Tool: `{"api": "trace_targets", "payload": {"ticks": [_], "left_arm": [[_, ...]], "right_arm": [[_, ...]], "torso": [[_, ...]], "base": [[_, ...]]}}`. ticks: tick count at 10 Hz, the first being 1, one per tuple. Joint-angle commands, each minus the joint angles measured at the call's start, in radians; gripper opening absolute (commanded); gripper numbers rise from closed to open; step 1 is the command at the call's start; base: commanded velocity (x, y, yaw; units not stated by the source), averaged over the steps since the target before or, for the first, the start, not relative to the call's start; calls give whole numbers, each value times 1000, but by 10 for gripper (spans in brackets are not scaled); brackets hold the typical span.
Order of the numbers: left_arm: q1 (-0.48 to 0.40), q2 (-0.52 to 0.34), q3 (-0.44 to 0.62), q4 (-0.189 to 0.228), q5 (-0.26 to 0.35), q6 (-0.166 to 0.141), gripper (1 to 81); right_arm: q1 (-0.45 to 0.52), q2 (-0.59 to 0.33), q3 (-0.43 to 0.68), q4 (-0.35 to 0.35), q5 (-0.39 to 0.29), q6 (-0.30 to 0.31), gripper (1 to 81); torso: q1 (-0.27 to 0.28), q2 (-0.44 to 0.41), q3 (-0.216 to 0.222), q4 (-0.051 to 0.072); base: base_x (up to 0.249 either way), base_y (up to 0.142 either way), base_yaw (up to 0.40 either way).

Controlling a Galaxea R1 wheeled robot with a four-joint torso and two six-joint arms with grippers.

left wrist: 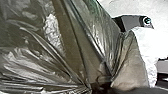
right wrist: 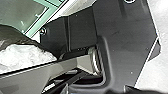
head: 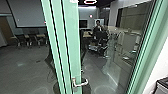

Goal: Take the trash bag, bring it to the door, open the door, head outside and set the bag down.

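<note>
Opening stage, by my judgement: green-framed door (head: pixel 72 37) ahead, trash bag (left wrist: pixel 75 45) in my charge.
Bag: large, dark, creased, its gathered part held in my left gripper (left wrist: pixel 100 86). Lever handle (head: pixel 81 82): low on the door's frame. Right gripper: wide or narrow, I cannot tell. Next move: likely calls for working the handle, bag kept clear.
</note>
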Motion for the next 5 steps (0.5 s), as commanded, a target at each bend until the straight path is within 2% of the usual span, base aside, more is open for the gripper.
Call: {"api": "trace_targets", "payload": {"ticks": [1, 5], "left_arm": [[-45, -15, -9, 7, 54, 9, 10], [-43, -12, -12, 8, 54, 9, 10]], "right_arm": [[32, -29, 12, -5, -50, 1, 811], [32, -30, 15, -5, -50, 1, 811]], "torso": [[0, 0, 0, 0], [0, 0, 0, 0]], "base": [[0, 0, 196], [0, 0, 196]]}}
